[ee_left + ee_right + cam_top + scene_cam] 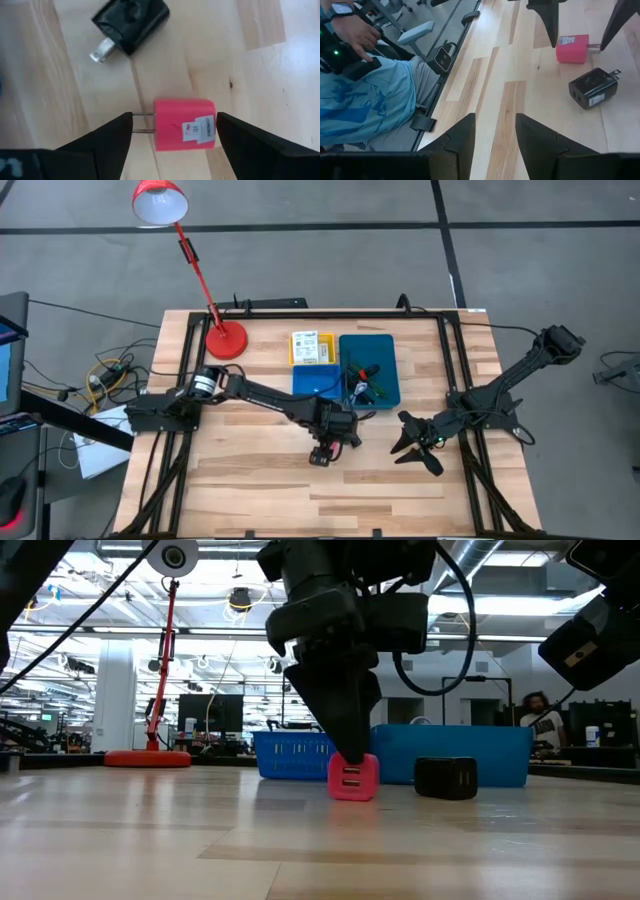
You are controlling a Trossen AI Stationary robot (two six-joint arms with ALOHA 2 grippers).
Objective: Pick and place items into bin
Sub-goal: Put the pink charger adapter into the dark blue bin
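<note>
While the left hand (172, 132) straddles the pink charger (183, 131) on the table (260, 490), its two fingers are spread wide, one off each end of the plug, and neither one is touching it in the left wrist view. From table height that same hand (350, 755) comes down right over the pink block (353, 778), which sits flat on the wood in front of the bin (385, 360). Just beside it lies a black charger (131, 23), prongs out, also on bare wood and apart from the pink one. Over on the other side, the right hand (415, 448) hovers off to the side of the trays, fingers parted with nothing between them. Up in the bin, the large teal compartment holds a green cord (360, 387) with some small clip pieces, and the yellow tray (296, 358) carries the white labelled box (314, 350). A red desk lamp (225, 338) stands at the table's far corner. A person in a blue shirt (360, 100) sits beyond the table edge.
</note>
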